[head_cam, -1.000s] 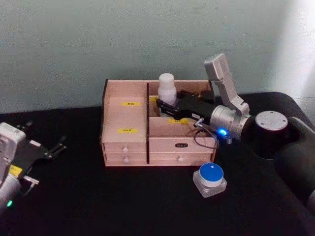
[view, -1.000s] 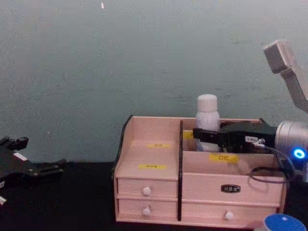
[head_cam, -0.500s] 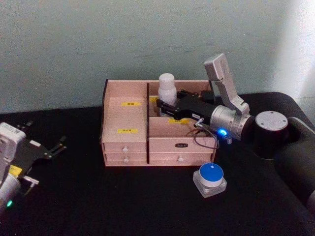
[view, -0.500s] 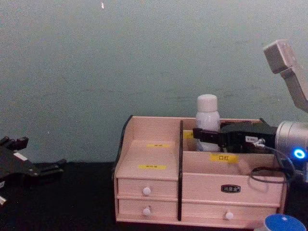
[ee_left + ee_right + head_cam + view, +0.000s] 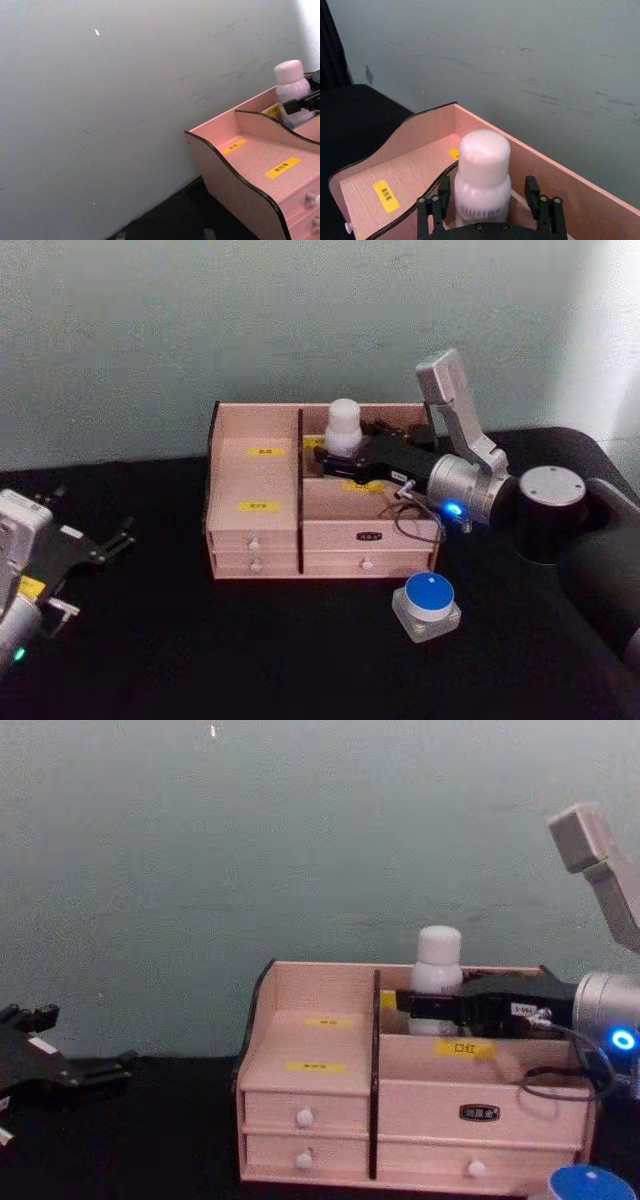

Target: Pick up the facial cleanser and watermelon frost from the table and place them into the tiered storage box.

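1. My right gripper (image 5: 487, 201) has its fingers spread either side of the white bottle (image 5: 343, 425), which stands in the tiered storage box (image 5: 258, 478), back-right compartment, walls close.
2. The blue-lidded jar (image 5: 427, 604) sits on open counter (image 5: 250, 640); the left gripper (image 5: 93, 508) is parked far left, fingers spread.
3. The box wall hides the bottle's base.

One yellow label (image 5: 465, 1047) on the tiered storage box (image 5: 318, 988) reads "口红"; the rest are illegible.

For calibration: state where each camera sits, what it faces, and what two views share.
Head view: high, looking down on the tiered storage box; left claw and right claw show.
Chest view: low, facing the box's front; both claws show.
Left wrist view: faces the box's left end and wall.
Right wrist view: looks along its claw at the white bottle.
All four share box and bottle.
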Controlling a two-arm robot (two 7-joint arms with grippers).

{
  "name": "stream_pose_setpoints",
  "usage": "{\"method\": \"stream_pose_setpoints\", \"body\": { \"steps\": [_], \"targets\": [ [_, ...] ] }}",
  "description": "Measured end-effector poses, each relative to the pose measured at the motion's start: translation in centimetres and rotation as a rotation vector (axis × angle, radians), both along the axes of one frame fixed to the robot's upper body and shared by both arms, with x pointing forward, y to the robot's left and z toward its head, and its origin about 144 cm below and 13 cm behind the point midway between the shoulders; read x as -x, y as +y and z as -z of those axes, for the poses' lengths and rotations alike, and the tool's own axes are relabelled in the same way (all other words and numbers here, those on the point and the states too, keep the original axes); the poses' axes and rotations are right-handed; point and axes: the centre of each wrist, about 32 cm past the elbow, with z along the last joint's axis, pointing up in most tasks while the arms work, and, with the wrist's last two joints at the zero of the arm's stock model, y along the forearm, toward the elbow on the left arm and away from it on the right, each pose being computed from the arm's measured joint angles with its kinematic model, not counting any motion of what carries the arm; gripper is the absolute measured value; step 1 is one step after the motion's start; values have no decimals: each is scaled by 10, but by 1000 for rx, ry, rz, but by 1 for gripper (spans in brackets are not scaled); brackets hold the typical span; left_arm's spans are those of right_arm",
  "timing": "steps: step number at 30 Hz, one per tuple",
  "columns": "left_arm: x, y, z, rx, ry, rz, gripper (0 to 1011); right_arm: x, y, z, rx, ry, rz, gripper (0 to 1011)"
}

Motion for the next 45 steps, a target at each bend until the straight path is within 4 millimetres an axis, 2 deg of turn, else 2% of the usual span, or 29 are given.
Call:
{"method": "stream_pose_setpoints", "body": {
  "steps": [4,13,22,28,45],
  "targets": [
    [0,0,0,0,0,0,1001,0,0,0,0,0,0,1002],
    [0,0,0,0,0,0,1001,5,-1,-4,-9,-23,0,1000],
    [0,0,0,0,0,0,1001,21,-10,-15,-40,-65,5,1000],
    [0,0,0,0,0,0,1001,39,-20,-20,-50,-80,-5,1000],
    [0,0,0,0,0,0,1001,114,-55,-17,9,-56,-39,1000]
  ]
}}
